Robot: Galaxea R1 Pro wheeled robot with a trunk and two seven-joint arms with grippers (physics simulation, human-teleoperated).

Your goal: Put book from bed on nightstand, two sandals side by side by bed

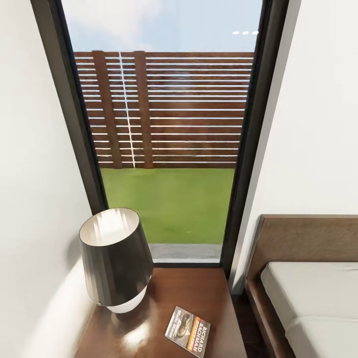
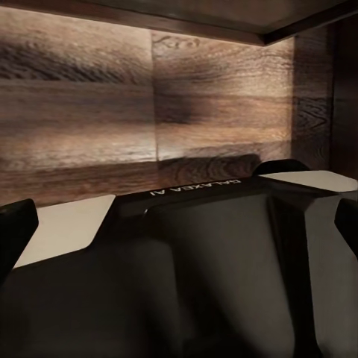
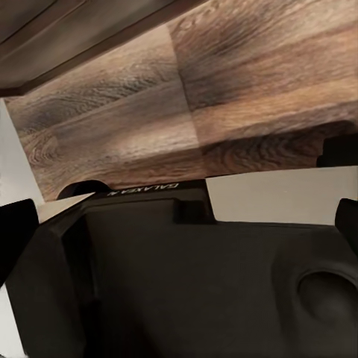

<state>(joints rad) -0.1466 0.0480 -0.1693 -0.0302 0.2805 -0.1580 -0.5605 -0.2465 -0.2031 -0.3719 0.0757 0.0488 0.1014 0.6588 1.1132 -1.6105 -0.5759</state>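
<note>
The book (image 1: 188, 330), dark grey with an orange band and "RICHARD BACHMAN" lettering, lies flat on the glossy dark brown nightstand (image 1: 199, 293), near its front right. To its right stands the bed (image 1: 318, 303), with a pale mattress and brown headboard. The sandals are out of view. In the left wrist view my left gripper (image 2: 179, 224) hangs over my own dark base, its fingers (image 2: 9, 231) spread to the frame's edges with nothing between them. My right gripper (image 3: 179, 224) is the same, open and empty, with fingers (image 3: 13, 231) far apart.
A dark lamp (image 1: 115, 258) with a white base stands on the nightstand's left half, close to the book. Behind is a tall dark-framed window (image 1: 169, 149) showing grass and a slatted fence. White walls flank it. Both wrist views show wood-plank floor (image 2: 112, 112) beyond my base (image 2: 194, 192).
</note>
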